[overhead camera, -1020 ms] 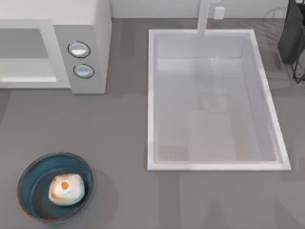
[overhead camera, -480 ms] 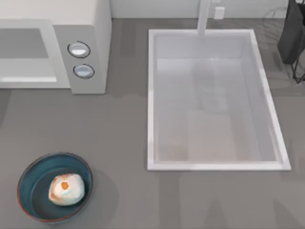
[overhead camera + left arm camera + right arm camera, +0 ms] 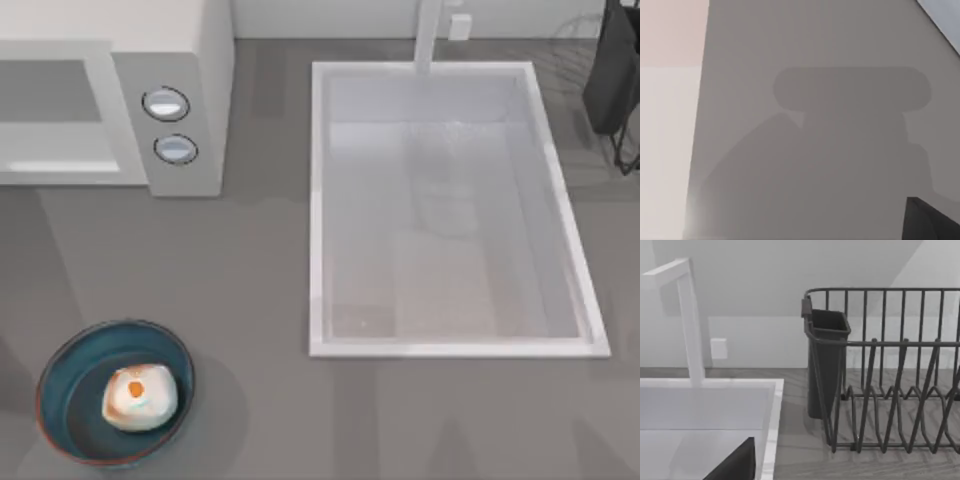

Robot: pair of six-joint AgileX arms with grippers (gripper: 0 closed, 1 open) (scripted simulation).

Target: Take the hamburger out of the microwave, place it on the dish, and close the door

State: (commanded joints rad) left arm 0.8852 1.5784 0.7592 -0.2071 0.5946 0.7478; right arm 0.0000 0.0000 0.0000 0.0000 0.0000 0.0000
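The hamburger (image 3: 140, 397), a cream-white lump with an orange patch, lies inside the dish (image 3: 70, 385), a dark-blue bowl with a reddish rim at the table's front left. At the back left stands the light-grey microwave (image 3: 205, 60) with two round knobs (image 3: 166, 103). Its door (image 3: 60, 100) stands open. A dark edge of my left gripper (image 3: 930, 222) shows over bare grey counter in the left wrist view. A dark edge of my right gripper (image 3: 735, 465) shows near the sink in the right wrist view.
A white sink basin (image 3: 450, 340) with a tap (image 3: 428, 35) takes up the table's middle and right. A black wire dish rack (image 3: 890, 390) with a dark cup holder (image 3: 825, 355) stands at the back right. Open counter lies between the dish and the sink.
A faint shadow has spread across the counter at the left, below the microwave. The hamburger, dish and microwave have stayed where they were.
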